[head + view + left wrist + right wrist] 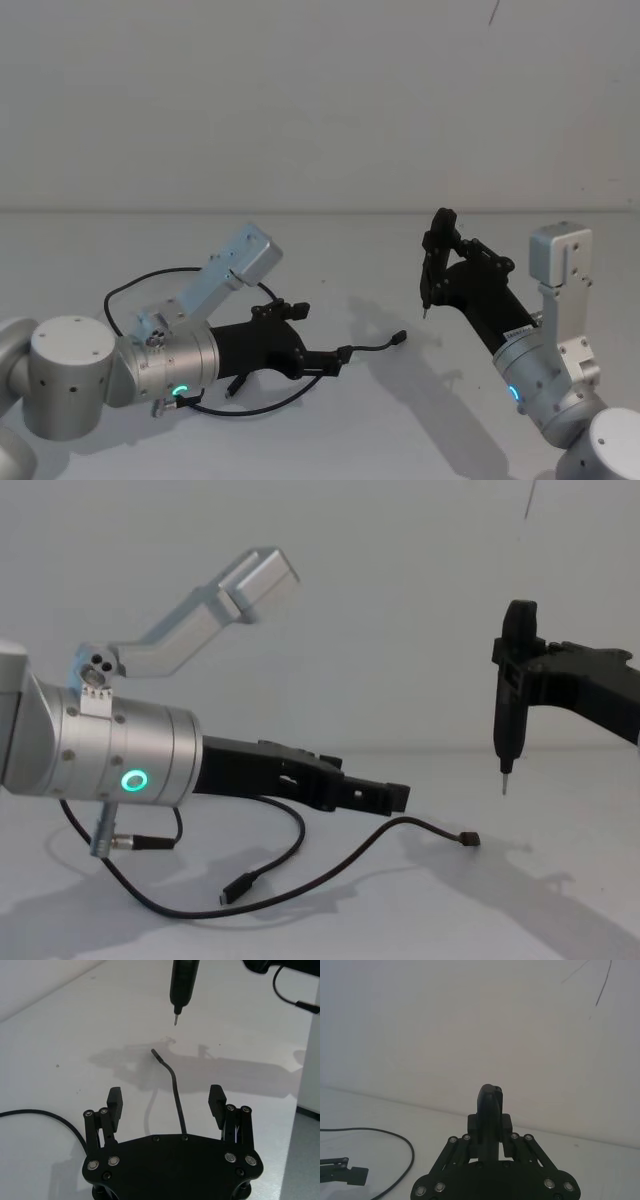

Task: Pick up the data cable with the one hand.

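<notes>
L hand (165,1096) released, jaws wide astride data cable (179,1110); R hand (491,1130) raised, clenched on pin-tipped bar (510,700).

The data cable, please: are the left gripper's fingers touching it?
Apart. Left wrist view: the data cable runs between the left gripper's open fingers, a gap on each side.

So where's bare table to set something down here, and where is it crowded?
Bare: the far strip of table along the wall, and the near middle between the data cable and the pin-tipped tool in the right pincer. Crowded: the left side, where the cable loops beneath the open left pincer.
</notes>
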